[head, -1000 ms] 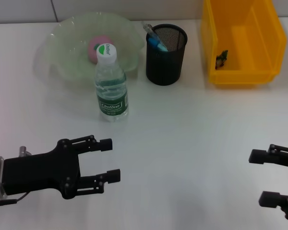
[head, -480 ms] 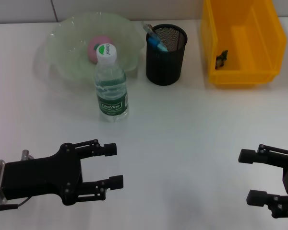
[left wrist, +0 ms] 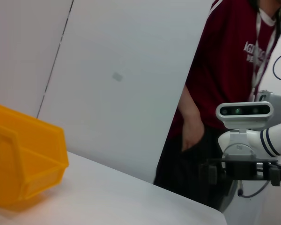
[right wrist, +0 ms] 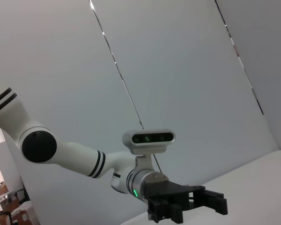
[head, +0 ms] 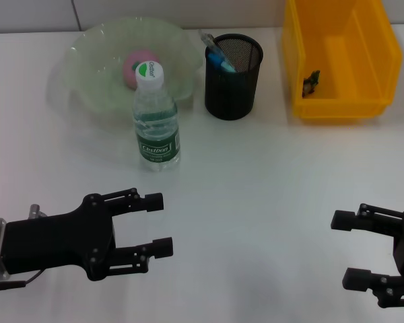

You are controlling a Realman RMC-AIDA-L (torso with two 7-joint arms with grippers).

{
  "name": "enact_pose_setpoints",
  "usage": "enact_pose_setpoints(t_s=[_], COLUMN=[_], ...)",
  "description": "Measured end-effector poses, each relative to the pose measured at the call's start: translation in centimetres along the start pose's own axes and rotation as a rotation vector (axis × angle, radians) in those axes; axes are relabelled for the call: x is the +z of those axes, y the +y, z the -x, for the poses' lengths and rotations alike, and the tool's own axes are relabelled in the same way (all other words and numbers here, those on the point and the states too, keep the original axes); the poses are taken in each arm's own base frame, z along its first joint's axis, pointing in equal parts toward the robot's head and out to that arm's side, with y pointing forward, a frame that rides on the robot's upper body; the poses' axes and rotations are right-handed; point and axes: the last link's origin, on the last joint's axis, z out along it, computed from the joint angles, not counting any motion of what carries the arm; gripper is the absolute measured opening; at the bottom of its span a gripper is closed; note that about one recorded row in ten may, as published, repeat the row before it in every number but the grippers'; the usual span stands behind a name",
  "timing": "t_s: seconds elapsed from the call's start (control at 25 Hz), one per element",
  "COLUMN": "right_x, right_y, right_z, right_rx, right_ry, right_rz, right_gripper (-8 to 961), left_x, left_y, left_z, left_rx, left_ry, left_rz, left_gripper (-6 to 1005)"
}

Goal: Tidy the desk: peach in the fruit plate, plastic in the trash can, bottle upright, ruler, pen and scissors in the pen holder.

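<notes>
Left tool (head: pixel 155 223) hangs low over the white surface (head: pixel 256 188) at seven o'clock, fingers parted and empty; right tool (head: pixel 347 249) at five o'clock is likewise spread and bare. Clear ribbed plastic water bottle (head: pixel 155 118) stands upright toward eleven o'clock, straight beyond the left tool, its long axis vertical. Pink peach (head: pixel 136 66) sits in the frosted, wavy fruit plate (head: pixel 87 54); black mesh pen holder (head: pixel 233 68) holds stationery; a dark scrap lies in the yellow bin (head: pixel 340 57).
</notes>
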Motion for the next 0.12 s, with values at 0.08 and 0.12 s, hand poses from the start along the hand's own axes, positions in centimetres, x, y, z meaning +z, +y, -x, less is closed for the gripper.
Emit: enact_pose_setpoints(t_s=[0.08, 0.12], right_x=[0.13, 0.19], right_y=[0.02, 0.03], right_z=[-0.02, -0.04], right_rx=[-0.001, -0.001], right_ry=[-0.001, -0.001], right_rz=[0.003, 0.004], right_gripper=[824, 824], left_x=[0.04, 0.04], left_y=[0.01, 0.02], left_z=[0.05, 0.06], left_rx=[-0.001, -0.001], left_ry=[0.005, 0.006], left_rz=[-0.005, -0.006], left_gripper=[765, 765])
